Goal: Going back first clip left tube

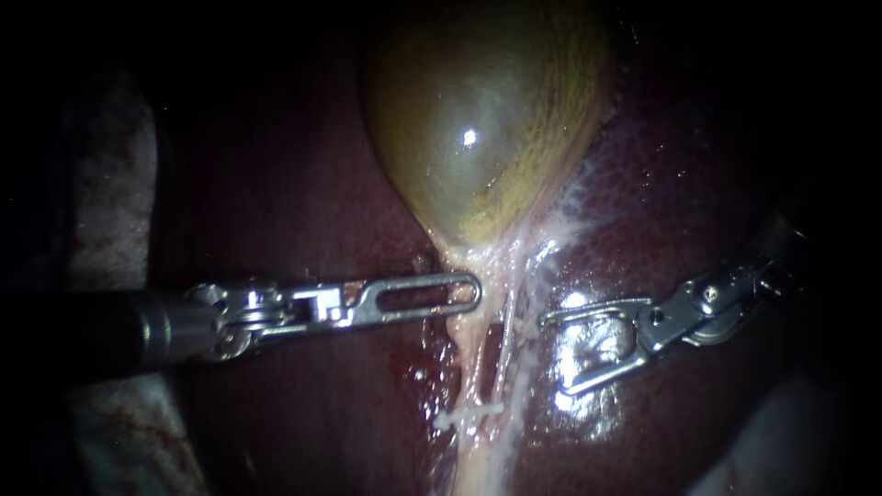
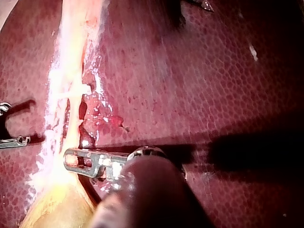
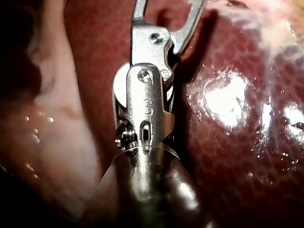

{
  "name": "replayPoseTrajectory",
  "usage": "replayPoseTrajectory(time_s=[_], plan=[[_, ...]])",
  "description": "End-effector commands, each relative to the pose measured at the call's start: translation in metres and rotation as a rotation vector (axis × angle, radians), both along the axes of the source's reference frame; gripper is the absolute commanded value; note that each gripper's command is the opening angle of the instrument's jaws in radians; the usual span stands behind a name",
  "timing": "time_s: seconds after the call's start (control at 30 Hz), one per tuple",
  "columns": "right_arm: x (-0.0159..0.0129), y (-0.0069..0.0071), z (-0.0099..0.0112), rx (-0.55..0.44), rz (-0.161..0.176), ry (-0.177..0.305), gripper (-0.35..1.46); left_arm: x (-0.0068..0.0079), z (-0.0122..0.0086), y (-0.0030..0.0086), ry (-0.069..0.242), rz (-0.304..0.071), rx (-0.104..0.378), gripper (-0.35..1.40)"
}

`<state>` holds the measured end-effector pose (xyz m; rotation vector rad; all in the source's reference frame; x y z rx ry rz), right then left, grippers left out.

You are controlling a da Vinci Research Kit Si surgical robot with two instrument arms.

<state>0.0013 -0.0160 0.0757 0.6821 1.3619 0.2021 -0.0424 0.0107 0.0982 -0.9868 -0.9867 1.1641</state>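
Leftmost, the left instrument (image 1: 473, 296) has a dark shaft, a bright steel wrist and a long slotted tool. It lies level across the dark red, glistening liver (image 1: 303, 395). The tool is closed, with its jaws together and clamped on the edge of the pale cream neck tissue (image 1: 478, 262). Only a thin fold is held. In the left wrist view the slotted tip lies on that same pale strand, where the strand widens into the sac.

At centre, the olive-yellow, rounded gallbladder (image 1: 478, 119) sits above and tapers down to the neck. Two pale tubes run down from there, side by side. The left tube (image 1: 467, 367) starts just beneath the left tool's tip. The thinner right tube (image 1: 516, 367) runs beside it, with a dark slit between them.

The small white clip (image 1: 469, 411) sits crosswise on the left tube, well below the clamped tool. Some red staining shows on the liver just to its left.

Rightward, the right instrument (image 1: 553, 356), made of bright steel with a hinged tool, comes in from the right edge. Its jaws are spread wide in a V and hold nothing. They hang over a wet, shiny patch of liver, apart from both tubes and clear of the clip. The right wrist view confirms this, with liver showing through the gap.
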Motion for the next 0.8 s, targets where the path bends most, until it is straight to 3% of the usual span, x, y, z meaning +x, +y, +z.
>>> replayPoseTrajectory(time_s=[0.03, 0.8], plan=[[0.0, 0.0, 0.0, 0.0, 0.0, 0.0, 0.57, 0.0, 0.0, 0.0, 0.0, 0.001, 0.0, -0.35], [0.0, -0.0001, -0.0001, 0.0, 0.001, 0.0, 0.57, -0.0002, 0.0002, -0.0002, 0.006, 0.002, 0.0, -0.35]])
